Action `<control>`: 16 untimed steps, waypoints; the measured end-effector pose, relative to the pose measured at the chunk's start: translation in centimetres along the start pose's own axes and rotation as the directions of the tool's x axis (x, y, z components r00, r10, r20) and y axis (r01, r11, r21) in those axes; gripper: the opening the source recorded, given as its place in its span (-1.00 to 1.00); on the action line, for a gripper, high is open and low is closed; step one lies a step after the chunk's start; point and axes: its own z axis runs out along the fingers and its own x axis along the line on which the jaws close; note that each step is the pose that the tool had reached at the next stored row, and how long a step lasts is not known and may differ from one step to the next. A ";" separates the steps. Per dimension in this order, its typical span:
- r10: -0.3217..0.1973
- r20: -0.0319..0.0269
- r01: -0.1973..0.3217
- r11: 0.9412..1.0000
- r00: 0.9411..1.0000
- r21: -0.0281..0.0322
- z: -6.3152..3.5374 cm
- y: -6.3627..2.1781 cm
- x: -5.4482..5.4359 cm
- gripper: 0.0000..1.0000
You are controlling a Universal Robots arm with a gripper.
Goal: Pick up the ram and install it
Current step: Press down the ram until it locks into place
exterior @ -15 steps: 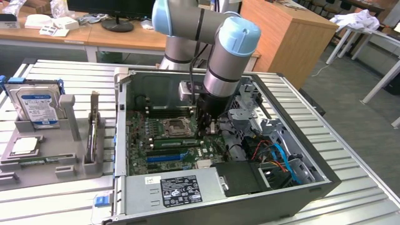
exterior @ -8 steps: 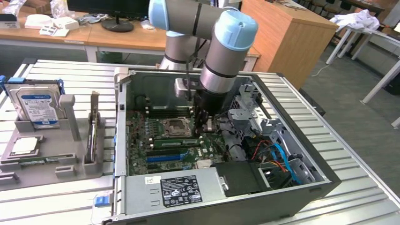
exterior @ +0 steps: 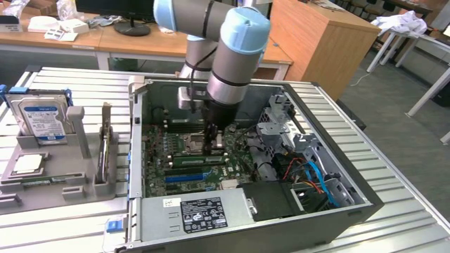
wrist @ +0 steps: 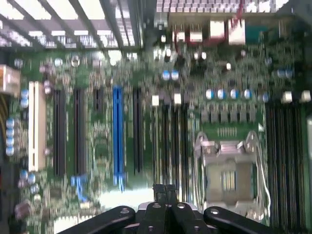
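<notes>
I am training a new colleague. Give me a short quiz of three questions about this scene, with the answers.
1. True or false: the end effector hangs over the motherboard inside the open computer case.
2. What stands in the grey holder at the exterior view's left? A) hard drive B) fan C) keyboard
3. Fill in: the end effector's fingers are ____.
Key: 1 true; 2 A; 3 shut.
</notes>
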 end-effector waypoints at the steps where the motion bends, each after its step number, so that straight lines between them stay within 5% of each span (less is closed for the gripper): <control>1: 0.000 0.000 0.000 1.000 1.000 0.000 0.02 0.45 0.0 -0.79; 13: 0.000 0.000 0.000 1.000 1.000 0.000 0.31 5.84 0.2 -0.79; 16: 0.000 -0.005 0.000 1.000 1.000 0.000 0.68 5.85 0.2 -0.79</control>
